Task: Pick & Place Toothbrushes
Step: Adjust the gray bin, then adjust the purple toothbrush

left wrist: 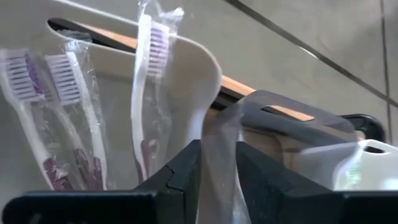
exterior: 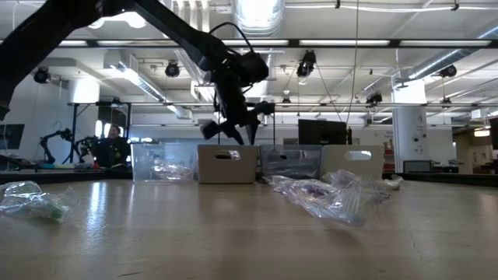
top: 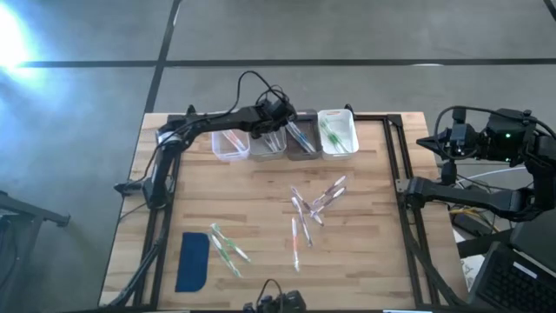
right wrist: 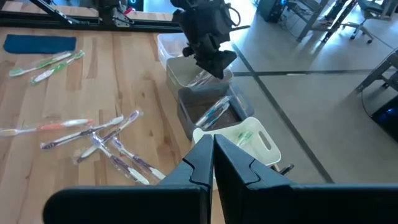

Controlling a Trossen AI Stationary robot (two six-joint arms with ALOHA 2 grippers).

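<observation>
The left gripper [top: 276, 124] hangs over the small plastic bins [top: 268, 144], jaws closing near a wrapped purple-bristled toothbrush [left wrist: 146, 93]. Loose wrapped toothbrushes [top: 311, 207] litter the wooden desk [top: 261, 183] near a dark-blue pad [top: 193, 261]. The right gripper [right wrist: 212, 163] waits off-desk, jaws together.

Wrapped toothbrushes [top: 313, 205] scattered mid-table

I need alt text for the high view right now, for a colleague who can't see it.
Seen from above, the left gripper hangs over the second of four small bins lined along the far edge of the wooden table. Loose toothbrushes lie mid-table, two more beside a blue pad; the right arm waits off-table.
</observation>
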